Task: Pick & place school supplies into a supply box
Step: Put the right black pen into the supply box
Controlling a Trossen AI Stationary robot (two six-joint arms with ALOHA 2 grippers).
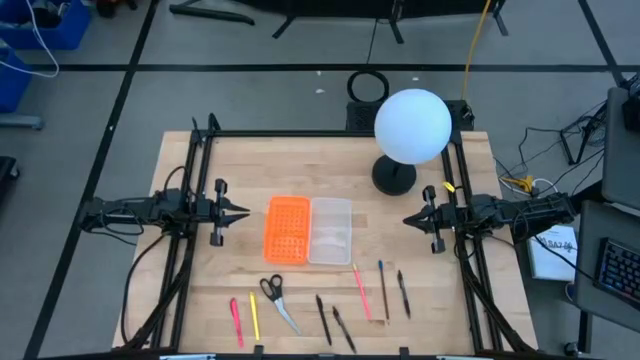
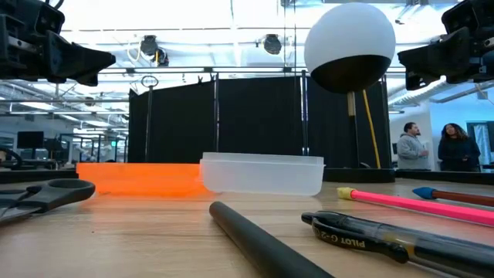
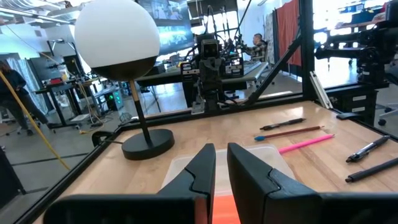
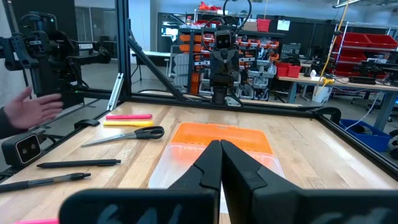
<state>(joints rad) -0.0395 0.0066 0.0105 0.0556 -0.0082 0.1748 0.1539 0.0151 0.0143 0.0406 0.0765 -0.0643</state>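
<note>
The supply box lies open at the table's middle, its orange grid half (image 1: 287, 229) joined to the translucent tray (image 1: 330, 230). The school supplies lie flat in a row along the near edge: a pink pen (image 1: 236, 322), a yellow one (image 1: 254, 315), black-handled scissors (image 1: 278, 300), two black pens (image 1: 323, 318), a pink pencil (image 1: 361, 292), a reddish-brown pencil (image 1: 383, 290) and another black pen (image 1: 403, 293). My left gripper (image 1: 243, 212) hovers level, left of the box, a narrow gap between its fingertips (image 3: 221, 152). My right gripper (image 1: 408, 219) hovers level, right of the box, shut on nothing (image 4: 219, 146).
A white globe lamp (image 1: 411, 125) stands on its black base (image 1: 394, 177) at the far right of the table, behind the tray. Black frame rails (image 1: 196, 180) run along both sides. A person's hand (image 4: 28, 112) shows by the table's near edge.
</note>
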